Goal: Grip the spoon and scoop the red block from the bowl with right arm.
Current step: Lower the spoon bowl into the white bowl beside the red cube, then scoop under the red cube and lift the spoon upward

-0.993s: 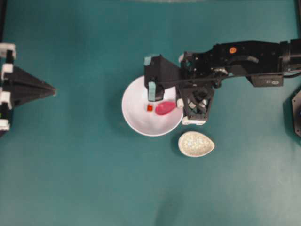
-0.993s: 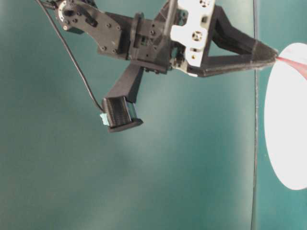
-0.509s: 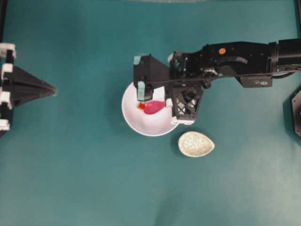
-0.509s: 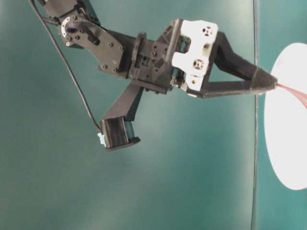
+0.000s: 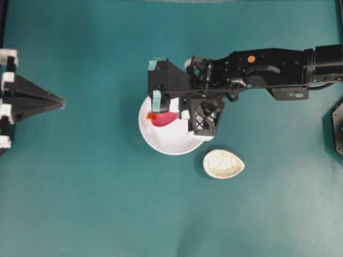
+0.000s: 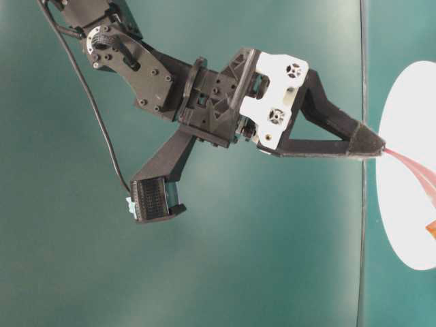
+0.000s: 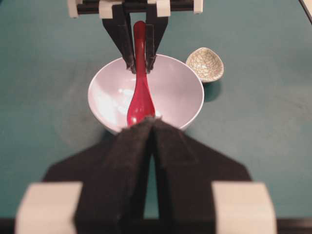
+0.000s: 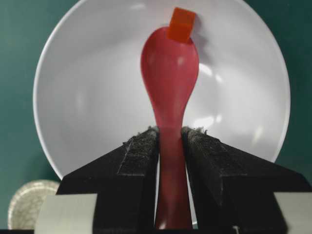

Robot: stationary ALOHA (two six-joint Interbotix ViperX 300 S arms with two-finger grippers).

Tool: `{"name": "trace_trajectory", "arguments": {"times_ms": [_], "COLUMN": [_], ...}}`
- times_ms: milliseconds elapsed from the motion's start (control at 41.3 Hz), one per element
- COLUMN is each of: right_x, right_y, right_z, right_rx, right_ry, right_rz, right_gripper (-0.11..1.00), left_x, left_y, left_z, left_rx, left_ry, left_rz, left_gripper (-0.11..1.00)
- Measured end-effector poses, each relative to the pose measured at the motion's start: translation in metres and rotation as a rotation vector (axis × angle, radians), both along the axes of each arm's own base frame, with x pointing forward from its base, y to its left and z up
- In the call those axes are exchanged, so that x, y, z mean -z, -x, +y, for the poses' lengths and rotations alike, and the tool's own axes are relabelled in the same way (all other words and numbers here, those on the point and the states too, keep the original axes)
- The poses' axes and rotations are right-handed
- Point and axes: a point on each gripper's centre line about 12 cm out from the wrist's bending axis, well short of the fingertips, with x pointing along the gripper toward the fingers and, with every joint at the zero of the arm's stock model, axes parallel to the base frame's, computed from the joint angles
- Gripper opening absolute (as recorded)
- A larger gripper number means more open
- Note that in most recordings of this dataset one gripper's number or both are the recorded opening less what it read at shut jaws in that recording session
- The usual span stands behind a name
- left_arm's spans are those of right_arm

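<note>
Where spoon (image 8: 170, 73) tip meets red block (image 8: 180, 25) | contact unclear

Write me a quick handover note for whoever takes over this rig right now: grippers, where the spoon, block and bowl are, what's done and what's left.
Right gripper: shut on the spoon handle, scoop down inside the bowl.
Left gripper: shut, empty, parked at the table's left edge.
Red block: in the bowl, at the scoop's tip, not yet inside the scoop.
Done: spoon gripped and brought up to the block.
Left: get the block into the scoop and lift it out.
</note>
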Motion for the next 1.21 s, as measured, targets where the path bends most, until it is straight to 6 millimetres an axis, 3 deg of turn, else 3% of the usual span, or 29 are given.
{"name": "trace_trajectory", "arguments": {"times_ms": [363,897,1212], "right_x": [-0.005,-0.031,-0.037], "right_y": [-0.001,0.004,0.009], "right_z": [-0.001,-0.001,-0.002], "right_rx": [-0.009,-0.007,0.016], "right_ry": [0.020,0.030,0.055], "right_rz": [-0.013,-0.080,-0.226], "right_gripper": [0.25,0.25,0.25], "left_x": [0.000,0.000,0.000], "left_y": [0.000,0.000,0.000], "left_z": [0.000,0.000,0.000], "left_rx": [0.000,-0.006,-0.007], "left_ry": [0.001,0.024,0.027], "left_rz": [0.000,0.000,-0.002], "left_gripper": [0.00,0.00,0.00]}}
